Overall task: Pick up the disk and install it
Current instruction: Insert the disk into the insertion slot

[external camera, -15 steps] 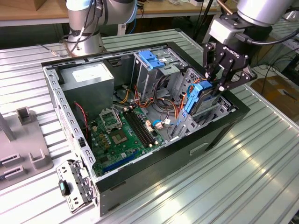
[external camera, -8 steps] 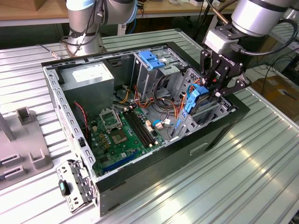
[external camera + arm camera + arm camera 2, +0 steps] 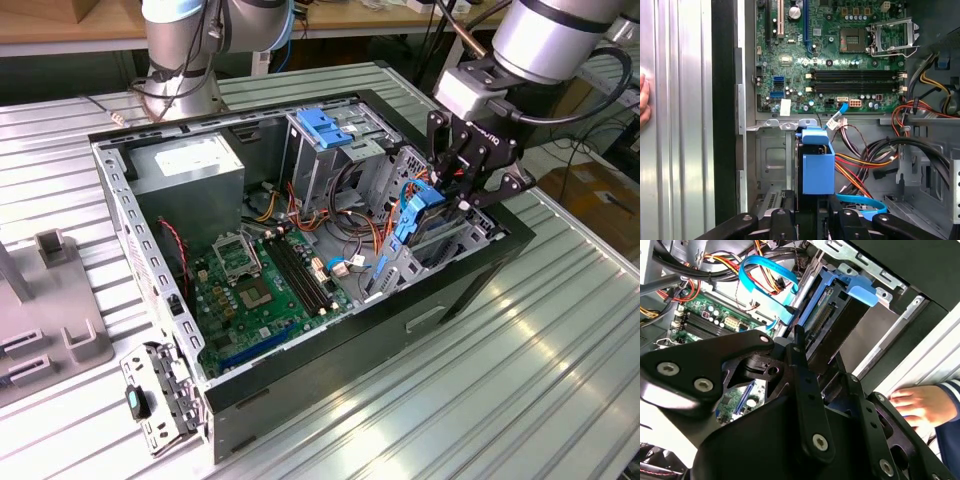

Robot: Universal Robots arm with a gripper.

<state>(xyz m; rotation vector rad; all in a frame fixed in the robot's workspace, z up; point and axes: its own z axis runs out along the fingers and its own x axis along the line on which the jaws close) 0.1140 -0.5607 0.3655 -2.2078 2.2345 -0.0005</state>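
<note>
Currently fingers [image 3: 846, 220] clamp the disk [image 3: 817, 167] by its blue side rails inside the computer case [image 3: 300, 385]; likely rigid, dense, shock-fragile, best held by rails.

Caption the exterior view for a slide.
Gripper holds the disk on edge at one end of the open computer case.

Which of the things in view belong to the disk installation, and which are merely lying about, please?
In the job:
- the disk, gripped in the robot hand
- the drive bay of the computer case

Lying about:
- motherboard
- power-supply box
- empty blue bracket
- a person's hand
- grey fixture beside the case
</note>
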